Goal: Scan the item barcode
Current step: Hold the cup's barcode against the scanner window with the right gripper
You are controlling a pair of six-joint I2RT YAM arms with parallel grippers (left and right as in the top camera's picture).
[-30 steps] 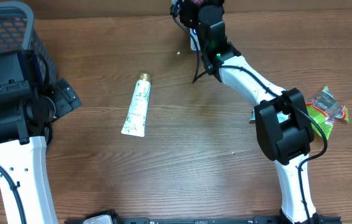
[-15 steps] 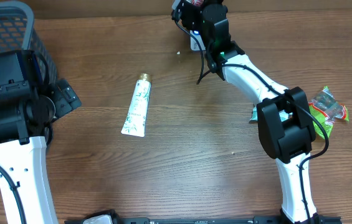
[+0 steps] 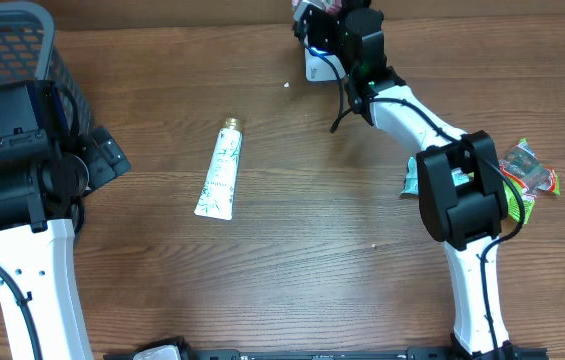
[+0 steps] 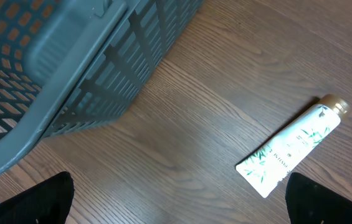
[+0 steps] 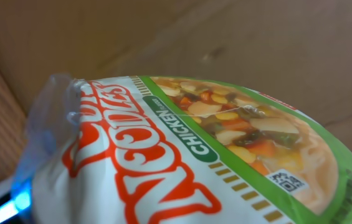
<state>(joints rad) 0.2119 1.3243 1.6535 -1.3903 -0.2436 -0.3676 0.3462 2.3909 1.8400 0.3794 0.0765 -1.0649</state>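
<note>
The right pincer is at the far edge of the tabletop, clamped around a noodle cup that fills its wrist view; the contact itself is out of sight. The left pincer hangs spread wide and empty near the left edge, beside a grey basket. A tube lies nearby.

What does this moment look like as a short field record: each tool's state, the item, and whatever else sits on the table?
left tool: open, empty, beside the grey basket
right tool: at the table's far edge, apparently clamped on the noodle cup
noodle cup: tilted, lid toward the wrist camera, small square code on the lid
white device: under the right tool, blue light; likely the scanner
tube: lying flat mid-table, untouched
snack packet: beside the right arm, partly hidden
</note>
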